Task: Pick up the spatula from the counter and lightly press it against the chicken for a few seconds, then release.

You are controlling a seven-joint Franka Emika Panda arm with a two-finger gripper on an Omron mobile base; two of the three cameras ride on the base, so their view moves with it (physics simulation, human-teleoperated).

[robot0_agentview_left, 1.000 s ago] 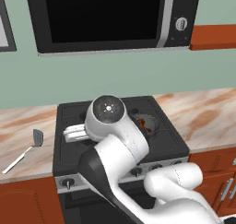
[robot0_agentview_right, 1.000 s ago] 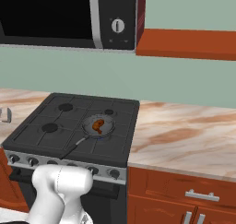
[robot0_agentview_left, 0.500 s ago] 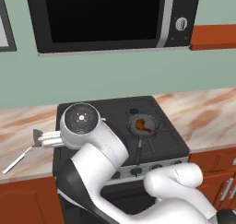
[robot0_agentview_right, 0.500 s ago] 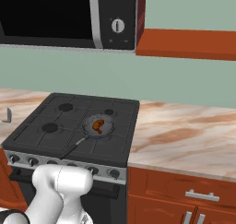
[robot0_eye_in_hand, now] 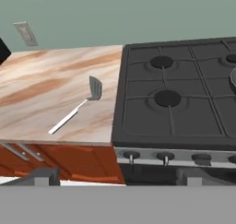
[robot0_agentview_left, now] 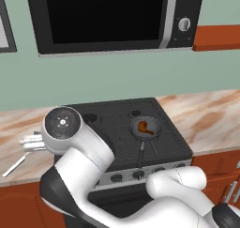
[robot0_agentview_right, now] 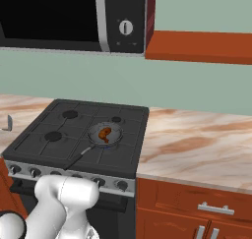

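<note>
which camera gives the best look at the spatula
The hand view: the whole spatula lies clear on the counter left of the stove. In the left base view its handle end pokes out from behind the arm. The right base view has a grey sliver at its left edge, possibly the blade.
</note>
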